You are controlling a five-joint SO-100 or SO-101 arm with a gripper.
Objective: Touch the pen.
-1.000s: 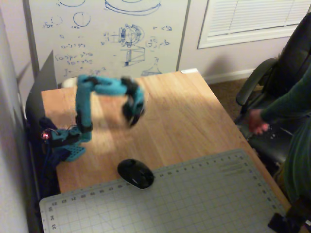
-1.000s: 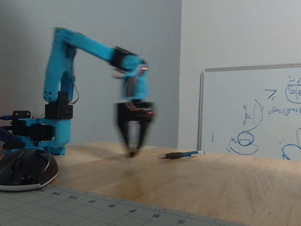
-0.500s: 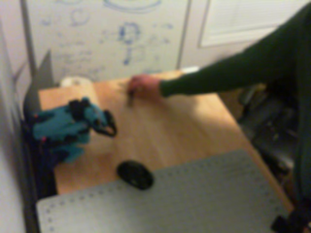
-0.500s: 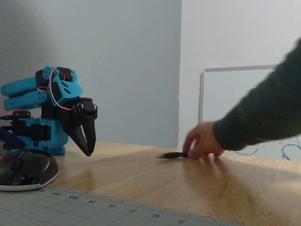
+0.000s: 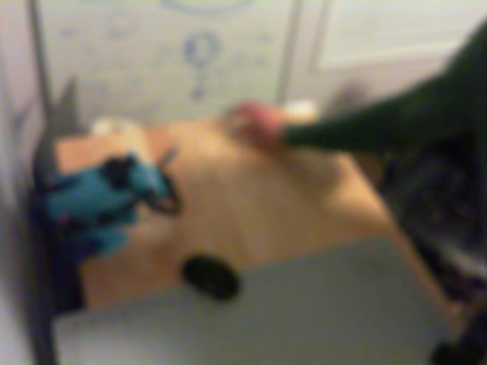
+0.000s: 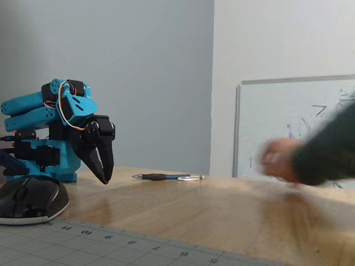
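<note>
The gripper (image 6: 104, 176) hangs tip-down just above the tabletop (image 6: 222, 205), its two black pointed fingers (image 6: 91, 160) drawn close together with nothing between them; whether a slit remains, the low fixed view does not settle. The arm (image 6: 55, 127) behind it is folded low, in glossy blue plastic with orange and white wires looped at the wrist.

From the gripper, the pen (image 6: 166, 177) lies at about 3 o'clock in that low view, near but clearly apart, flat on the pale wood: a slim dark barrel with a silvery end. No contact yet, so the whole touch seems left to do.

Between 8 and 9 o'clock sits a smooth oval black mouse (image 6: 30, 200), touching a grey ruled cutting mat (image 6: 138, 244). At far 3 o'clock a person's hand (image 6: 280, 160), motion-blurred, in a dark green sleeve (image 6: 327, 149), hovers above the table before a whiteboard (image 6: 277, 122).
</note>
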